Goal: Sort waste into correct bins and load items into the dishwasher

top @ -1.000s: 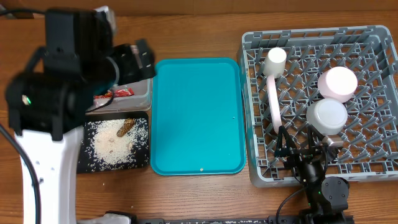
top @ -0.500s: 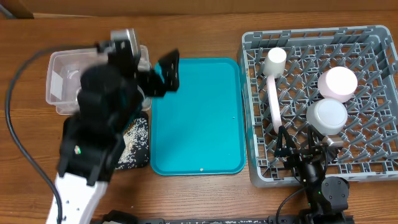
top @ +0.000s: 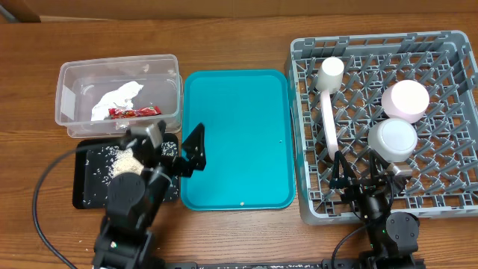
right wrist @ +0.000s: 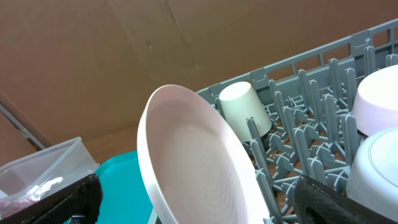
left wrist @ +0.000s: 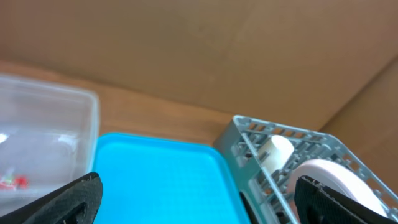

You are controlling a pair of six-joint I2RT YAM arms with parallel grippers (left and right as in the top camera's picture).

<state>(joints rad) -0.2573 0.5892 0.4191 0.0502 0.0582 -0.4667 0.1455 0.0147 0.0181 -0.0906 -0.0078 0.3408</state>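
The clear tub (top: pixel 75 86) at the back left holds a crumpled white napkin (top: pixel 116 99) and a red wrapper (top: pixel 134 112). In front of it the black tray (top: pixel 84 193) carries pale crumbs (top: pixel 122 160); my left arm covers part of it. My left gripper (top: pixel 172 146) hangs open and empty over the tray's right end, facing the teal tray (left wrist: pixel 161 180). The grey dish rack (top: pixel 441 187) holds an upright plate (top: pixel 328 127), a cup (top: pixel 330 73), a pinkish bowl (top: pixel 405 100) and a white bowl (top: pixel 393 140). My right gripper (top: pixel 364 173) stands open at the rack's front edge, facing the plate (right wrist: pixel 193 162).
The teal tray (top: pixel 237 138) lies between the bins and the rack with a crumb (top: pixel 242 202) near its front rim. A cardboard wall (left wrist: pixel 186 50) rises behind the table. Cables trail from both arm bases at the front edge.
My left arm has swung down from over the bins toward the table's front, uncovering the tub and its contents. The right arm has not moved.
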